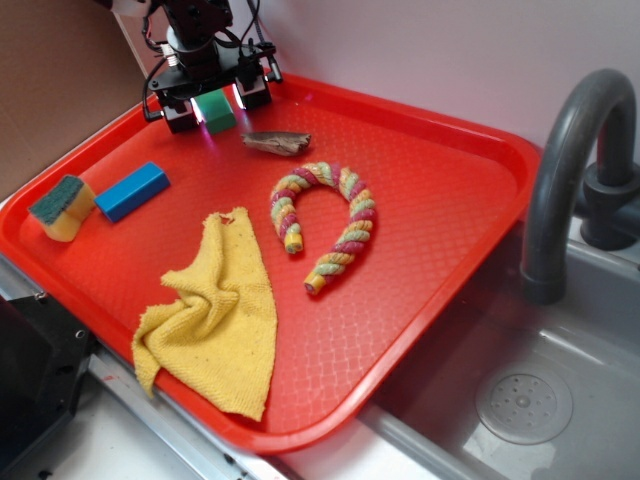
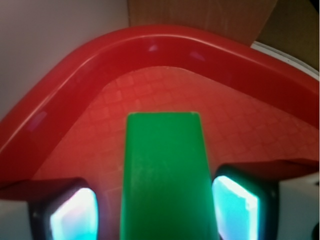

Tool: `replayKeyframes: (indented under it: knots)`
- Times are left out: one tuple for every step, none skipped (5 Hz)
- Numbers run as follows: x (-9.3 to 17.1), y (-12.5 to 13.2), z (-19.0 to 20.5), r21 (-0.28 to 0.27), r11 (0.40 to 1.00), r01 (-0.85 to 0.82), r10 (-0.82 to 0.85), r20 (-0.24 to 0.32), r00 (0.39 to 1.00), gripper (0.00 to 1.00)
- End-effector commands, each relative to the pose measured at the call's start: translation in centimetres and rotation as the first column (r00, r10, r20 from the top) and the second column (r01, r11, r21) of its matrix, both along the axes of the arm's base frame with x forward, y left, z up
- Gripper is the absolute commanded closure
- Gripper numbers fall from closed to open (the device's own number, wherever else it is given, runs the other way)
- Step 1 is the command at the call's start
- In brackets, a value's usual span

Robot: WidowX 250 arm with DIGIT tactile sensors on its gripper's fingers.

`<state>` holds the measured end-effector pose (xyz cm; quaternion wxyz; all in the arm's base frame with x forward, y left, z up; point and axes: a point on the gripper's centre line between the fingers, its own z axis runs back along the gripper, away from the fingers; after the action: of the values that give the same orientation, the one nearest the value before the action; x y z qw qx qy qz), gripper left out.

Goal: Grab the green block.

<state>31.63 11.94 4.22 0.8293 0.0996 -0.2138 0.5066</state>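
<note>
The green block [image 1: 218,112] lies on the red tray [image 1: 455,285] near its far left corner. My gripper [image 1: 215,101] is lowered over the block, open, with one finger on each side of it. In the wrist view the green block [image 2: 165,175] fills the middle between the two lit pads of my gripper [image 2: 155,212]. A strip of red tray floor shows between the left pad [image 2: 74,216] and the block. The right pad [image 2: 235,202] stands very close to the block's side. The tray's raised rim [image 2: 150,45] curves just beyond the block.
A blue block [image 1: 132,190] and a yellow sponge with a dark green top [image 1: 62,207] lie at the tray's left. A brown scrap [image 1: 277,142], a striped rope toy [image 1: 325,220] and a yellow cloth [image 1: 215,315] are also on it. A grey faucet [image 1: 570,170] and sink [image 1: 520,400] stand at right.
</note>
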Motion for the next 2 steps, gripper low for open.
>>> replayKeyframes:
  knots:
    - [-1.5,0.4,0.6,0.0,1.0,-0.006,0.006,0.02,1.0,1.0]
    - [-2.0,0.2,1.9,0.013,1.0,0.005,-0.005,0.032,0.999,1.0]
